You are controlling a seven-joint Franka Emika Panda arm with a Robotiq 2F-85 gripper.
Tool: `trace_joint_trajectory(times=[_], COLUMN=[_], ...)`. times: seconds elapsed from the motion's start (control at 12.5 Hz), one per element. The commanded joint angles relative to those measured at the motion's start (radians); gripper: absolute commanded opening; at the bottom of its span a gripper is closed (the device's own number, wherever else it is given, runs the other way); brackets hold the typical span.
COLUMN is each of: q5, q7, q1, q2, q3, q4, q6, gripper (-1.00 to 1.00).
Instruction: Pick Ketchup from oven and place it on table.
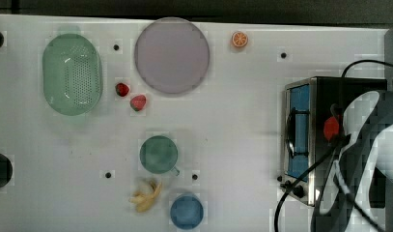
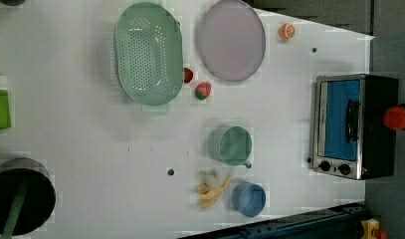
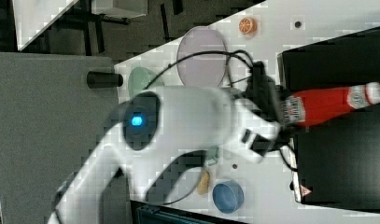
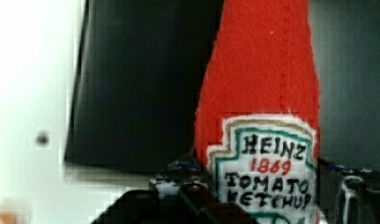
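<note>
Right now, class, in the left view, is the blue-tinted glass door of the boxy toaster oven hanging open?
No: the boxy toaster oven has its blue-tinted glass door lying flush in the silver frame, dark handle across it.

Bright, even light falls on the white table, leaving only faint, soft shadows. Well away from the pincer, beyond the table's far edge, the right view takes in a dark floor and a broad grey panel. Far from the pincer, a dark strip lines the table's edge in the top view. A dark blue rail borders the table in the left view, with a yellow box at its end.
</note>
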State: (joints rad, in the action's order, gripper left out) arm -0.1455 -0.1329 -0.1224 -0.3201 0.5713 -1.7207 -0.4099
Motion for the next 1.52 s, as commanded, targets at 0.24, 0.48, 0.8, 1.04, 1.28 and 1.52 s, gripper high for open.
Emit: trace_joint_trajectory(times=[0.24, 0.48, 0.8, 1.04, 1.28, 1.52], q5=[0.023, 0.023, 0.026, 0.076, 0.094, 0.094], q7=[-0.302, -0.437, -0.432, -0.313, -0.220, -0.214], q1=[0.111, 0.147, 0.182, 0.206, 0.228, 0.235], q2=[0.168, 0.185, 0.185, 0.194, 0.197, 0.184], q3=[-0.115, -0.226, -0.354, -0.400, -0.433, -0.448], q4=[0.075, 0.074, 0.019, -0.093, -0.222, -0.355], q6=[0.125, 0.154, 0.154, 0.145, 0.018, -0.140], gripper=[0.29, 0.29, 0.29, 0.29, 0.29, 0.29])
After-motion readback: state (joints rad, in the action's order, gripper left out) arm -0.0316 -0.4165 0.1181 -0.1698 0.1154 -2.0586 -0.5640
